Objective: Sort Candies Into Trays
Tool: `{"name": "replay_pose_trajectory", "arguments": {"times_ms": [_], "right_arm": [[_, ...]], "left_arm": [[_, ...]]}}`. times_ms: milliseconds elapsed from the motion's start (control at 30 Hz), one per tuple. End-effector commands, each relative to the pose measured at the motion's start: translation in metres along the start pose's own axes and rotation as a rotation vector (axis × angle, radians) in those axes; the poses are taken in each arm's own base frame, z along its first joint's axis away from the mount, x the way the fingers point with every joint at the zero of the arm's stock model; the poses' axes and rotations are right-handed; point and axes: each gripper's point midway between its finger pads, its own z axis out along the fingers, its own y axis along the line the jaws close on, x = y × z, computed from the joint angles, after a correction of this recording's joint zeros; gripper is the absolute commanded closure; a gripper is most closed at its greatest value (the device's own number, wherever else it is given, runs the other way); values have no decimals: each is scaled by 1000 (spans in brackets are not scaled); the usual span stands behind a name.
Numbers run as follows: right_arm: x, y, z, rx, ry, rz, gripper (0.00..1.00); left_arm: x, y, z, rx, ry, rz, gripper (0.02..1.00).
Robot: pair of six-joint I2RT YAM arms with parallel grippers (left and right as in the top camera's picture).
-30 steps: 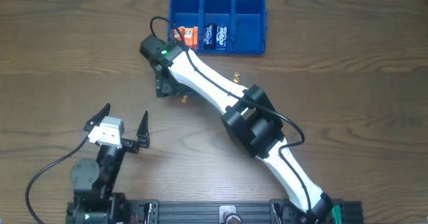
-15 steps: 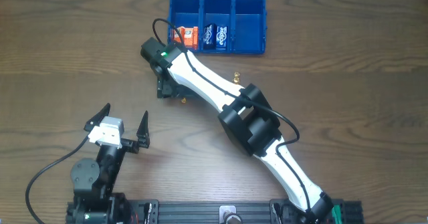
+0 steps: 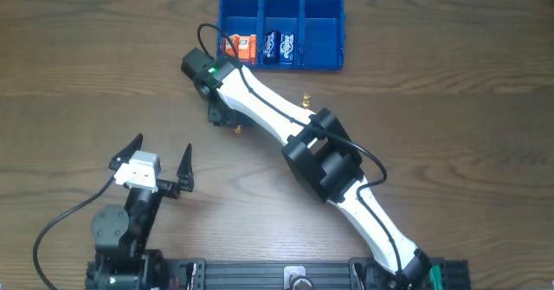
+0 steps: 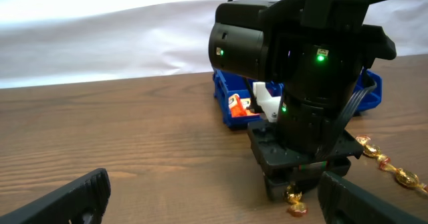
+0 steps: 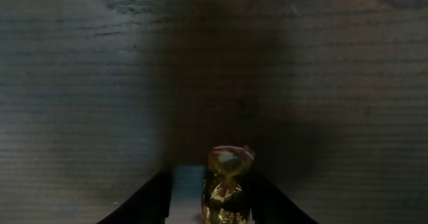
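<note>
- Table [image 3: 86, 82]: dark brown wood, with the grain running left to right across the top view.
- Blue tray [image 3: 322, 41]: three compartments, sitting flat near the far edge, just right of centre.
- Gold-wrapped candies [image 3: 305, 94]: a short row loose on the wood, near the tray's front wall.
- Single gold-wrapped candy [image 3: 238, 127]: to the left of the row, low against the wood. Contact with the surface cannot be told.

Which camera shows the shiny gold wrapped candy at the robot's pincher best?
The right wrist view: the gold foil-wrapped candy sits close up between the right gripper's fingers. The left wrist view shows it small, under that gripper. The top view shows a tiny gold speck beside the white arm.
</note>
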Motion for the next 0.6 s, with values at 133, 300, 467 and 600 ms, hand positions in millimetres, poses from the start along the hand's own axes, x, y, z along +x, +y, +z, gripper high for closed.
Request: {"name": "replay_pose_trajectory", "arguments": {"times_ms": [133, 300, 467, 600], "right_arm": [[1, -2, 9, 12, 10, 6, 652], [1, -2, 9, 13, 11, 6, 730], [2, -3, 9, 16, 13, 6, 805], [1, -3, 9, 16, 13, 6, 844]], "left_arm": [[16, -3, 1, 21, 44, -19, 20], [16, -3, 1, 21, 44, -19, 20], [16, -3, 1, 21, 44, -19, 20], [16, -3, 1, 21, 44, -19, 20]]}}
